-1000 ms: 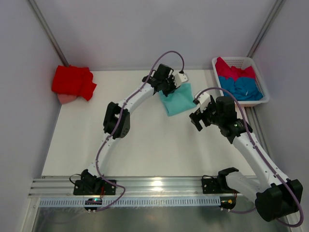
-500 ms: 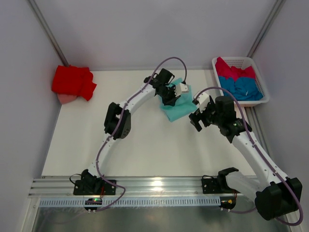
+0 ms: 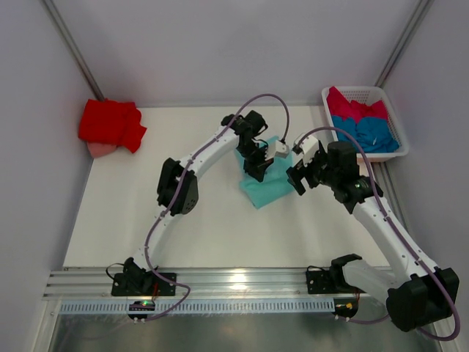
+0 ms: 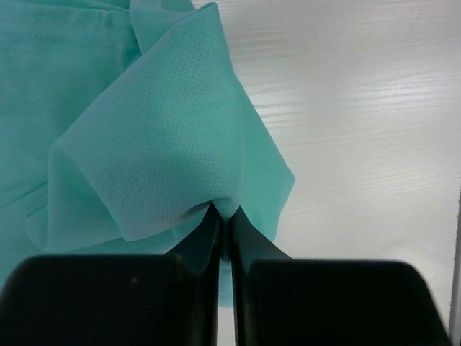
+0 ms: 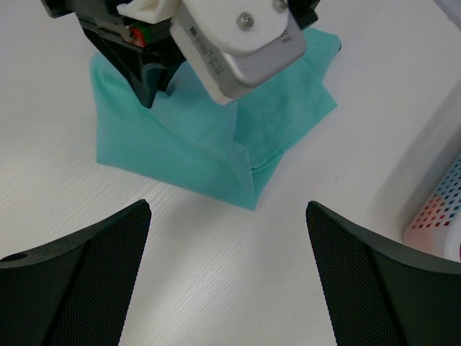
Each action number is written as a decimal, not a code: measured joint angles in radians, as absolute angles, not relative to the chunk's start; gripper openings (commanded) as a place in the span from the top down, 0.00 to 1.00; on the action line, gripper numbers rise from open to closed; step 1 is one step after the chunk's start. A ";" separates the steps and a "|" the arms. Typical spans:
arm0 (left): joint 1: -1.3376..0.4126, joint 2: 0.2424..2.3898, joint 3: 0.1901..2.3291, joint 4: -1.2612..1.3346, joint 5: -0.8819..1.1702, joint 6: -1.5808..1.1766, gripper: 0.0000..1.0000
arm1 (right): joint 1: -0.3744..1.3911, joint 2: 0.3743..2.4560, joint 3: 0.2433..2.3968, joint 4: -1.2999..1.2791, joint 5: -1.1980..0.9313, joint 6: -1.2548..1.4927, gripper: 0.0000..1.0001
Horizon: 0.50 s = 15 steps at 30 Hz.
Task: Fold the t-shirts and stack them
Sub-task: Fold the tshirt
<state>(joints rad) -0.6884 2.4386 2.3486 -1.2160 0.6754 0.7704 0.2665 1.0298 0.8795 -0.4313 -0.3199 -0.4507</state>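
Mint-teal t-shirt (image 4: pixel 144 158) fold pinched in left claw (image 4: pixel 225 214), jaws clamped tight; right claw (image 5: pixel 227 210) spread wide, empty.

Robotics lab cell: plain walls (image 3: pixel 220 51) box in a white surface (image 3: pixel 220 235); left arm (image 3: pixel 201 154) and right arm (image 3: pixel 381 224) bolted to an aluminium rail (image 3: pixel 242 280).

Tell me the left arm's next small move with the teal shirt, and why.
Probably carry the pinched edge across and lay it down: the left gripper is shut on a raised fold of the mint-teal t-shirt, and the right gripper hangs open beside it, gripping nothing.
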 measured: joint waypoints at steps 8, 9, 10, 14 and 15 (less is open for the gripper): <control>-0.742 2.415 2.345 -1.313 0.767 0.899 0.97 | 0.268 1.030 0.883 -0.327 -0.056 -0.365 0.05; -0.749 2.408 2.341 -1.316 0.774 0.907 0.96 | 0.268 1.031 0.883 -0.310 -0.006 -0.356 0.05; -0.760 2.396 2.333 -1.317 0.783 0.921 0.96 | 0.268 1.033 0.884 -0.296 0.039 -0.347 0.03; -0.799 2.330 2.267 -1.322 0.802 0.926 0.96 | 0.268 1.054 0.899 -0.255 0.197 -0.319 0.01; -0.799 2.321 2.252 -1.322 0.808 0.921 0.97 | 0.271 1.053 0.902 -0.254 0.224 -0.315 0.01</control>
<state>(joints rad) -0.7990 2.3215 2.2524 -1.3224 0.8082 0.9211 0.2714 1.0534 0.9016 -0.2543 0.2241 -0.3149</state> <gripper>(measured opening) 0.038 0.987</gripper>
